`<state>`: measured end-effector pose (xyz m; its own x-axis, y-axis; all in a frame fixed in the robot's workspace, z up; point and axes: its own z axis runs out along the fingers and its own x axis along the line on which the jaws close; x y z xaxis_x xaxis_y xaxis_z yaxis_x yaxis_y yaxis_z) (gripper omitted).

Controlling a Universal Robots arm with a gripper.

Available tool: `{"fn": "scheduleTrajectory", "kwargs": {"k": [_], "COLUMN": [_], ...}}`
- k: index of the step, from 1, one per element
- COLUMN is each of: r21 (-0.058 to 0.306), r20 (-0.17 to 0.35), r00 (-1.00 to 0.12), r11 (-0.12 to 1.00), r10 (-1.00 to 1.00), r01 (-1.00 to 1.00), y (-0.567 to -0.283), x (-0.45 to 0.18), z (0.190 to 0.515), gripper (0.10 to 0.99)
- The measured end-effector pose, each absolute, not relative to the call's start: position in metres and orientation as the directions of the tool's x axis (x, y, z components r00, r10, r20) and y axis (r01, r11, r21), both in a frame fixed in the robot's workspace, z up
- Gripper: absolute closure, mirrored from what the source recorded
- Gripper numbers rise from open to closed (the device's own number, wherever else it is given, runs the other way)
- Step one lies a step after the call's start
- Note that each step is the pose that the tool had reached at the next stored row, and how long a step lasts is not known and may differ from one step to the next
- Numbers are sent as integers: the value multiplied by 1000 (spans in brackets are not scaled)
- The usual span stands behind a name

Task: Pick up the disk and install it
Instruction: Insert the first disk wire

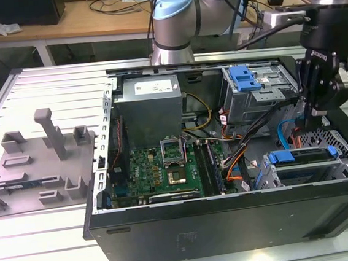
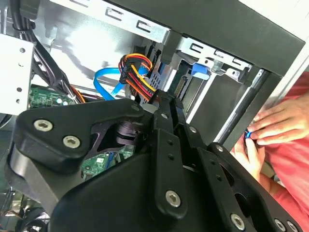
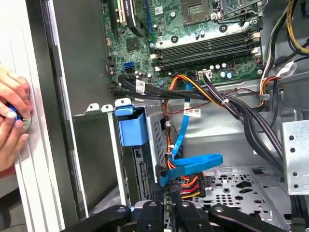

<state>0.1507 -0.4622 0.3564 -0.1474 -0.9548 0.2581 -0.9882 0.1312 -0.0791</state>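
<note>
A slatted metal bench (image 1: 34, 82) carries an open PC case (image 1: 232, 223). The disk (image 1: 301, 162) lies in the cage at the case's corner, on the exterior view's right, blue bracket showing. The gripper (image 1: 316, 115) hovers just above it, fingers closed on something thin. Rigid, dense and probably shock-sensitive, the disk is best gripped by the bracket's long edges, not the label.
</note>
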Motion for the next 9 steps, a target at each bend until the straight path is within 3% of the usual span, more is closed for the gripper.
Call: {"fn": "scheduleTrajectory", "kwargs": {"k": [9], "r21": [-71], "r20": [200], "r00": [-138], "r11": [126], "r10": [-970], "r01": [-989], "y": [-475], "x": [151], "z": [356], "gripper": [922]}}
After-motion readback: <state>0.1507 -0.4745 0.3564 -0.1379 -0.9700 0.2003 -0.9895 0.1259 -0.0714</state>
